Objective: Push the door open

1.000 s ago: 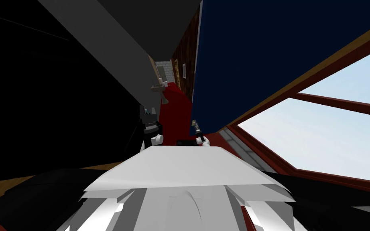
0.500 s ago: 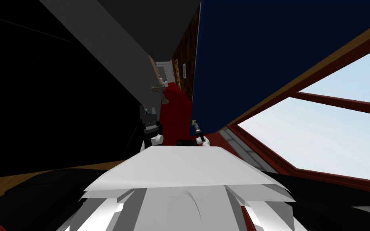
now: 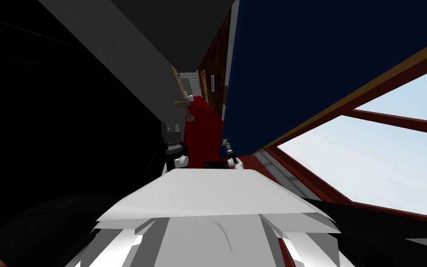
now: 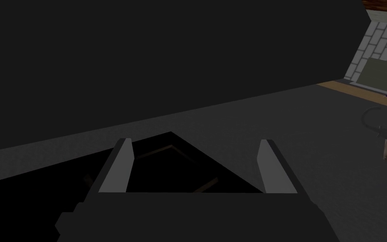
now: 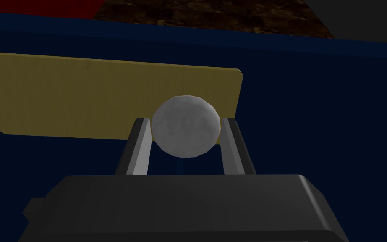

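My right gripper (image 5: 185, 120) is clenched on the round, pale grey door knob (image 5: 185, 130) — one thin finger pressed against each side of it. The knob sits at the end of a flat, dull yellow backplate (image 5: 83, 96) fixed to the dark navy blue door (image 5: 322, 105). From the head camera the door rises on my right, its near edge just above that gripper, with a strip of red floor (image 3: 203, 120) beside it. My left gripper (image 4: 194, 145) hangs released, fingers spread wide, facing a flat dark grey wall (image 4: 188, 54) — a black area shows low between them.
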Controlling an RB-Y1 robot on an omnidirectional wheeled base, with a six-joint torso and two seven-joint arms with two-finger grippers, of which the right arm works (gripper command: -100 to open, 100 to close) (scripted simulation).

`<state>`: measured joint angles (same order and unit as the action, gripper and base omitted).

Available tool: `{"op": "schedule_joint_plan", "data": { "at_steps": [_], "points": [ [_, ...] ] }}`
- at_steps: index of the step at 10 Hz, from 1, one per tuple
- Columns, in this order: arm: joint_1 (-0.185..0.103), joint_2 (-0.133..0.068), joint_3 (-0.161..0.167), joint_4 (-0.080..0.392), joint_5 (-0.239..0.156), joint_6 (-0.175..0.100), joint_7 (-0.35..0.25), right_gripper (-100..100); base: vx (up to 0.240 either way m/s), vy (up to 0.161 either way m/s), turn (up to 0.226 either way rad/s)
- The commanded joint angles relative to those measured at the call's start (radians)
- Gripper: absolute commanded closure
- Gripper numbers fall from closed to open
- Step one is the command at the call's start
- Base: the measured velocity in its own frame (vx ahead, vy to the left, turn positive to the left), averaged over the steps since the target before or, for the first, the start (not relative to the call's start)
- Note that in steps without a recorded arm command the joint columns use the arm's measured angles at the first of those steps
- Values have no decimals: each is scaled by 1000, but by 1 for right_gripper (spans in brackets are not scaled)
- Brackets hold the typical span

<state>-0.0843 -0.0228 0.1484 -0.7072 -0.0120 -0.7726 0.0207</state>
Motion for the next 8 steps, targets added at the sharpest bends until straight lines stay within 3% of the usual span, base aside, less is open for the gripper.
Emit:
{"op": "schedule_joint_plan", "data": {
  "at_steps": [1,2,5,6,8],
  "points": [
    [-9,-21,-26,5,-12,-13,3,100,182,89,-47],
    [-9,-21,-26,5,-12,-13,3,100,120,50,-4],
    [-13,-41,-67,9,-32,-12,14,100,183,59,-103],
    [-4,-40,-55,-11,-32,2,7,-100,-51,108,-79],
    [-3,-39,-56,-14,-34,4,6,-100,-184,55,-38]
  ]
}}
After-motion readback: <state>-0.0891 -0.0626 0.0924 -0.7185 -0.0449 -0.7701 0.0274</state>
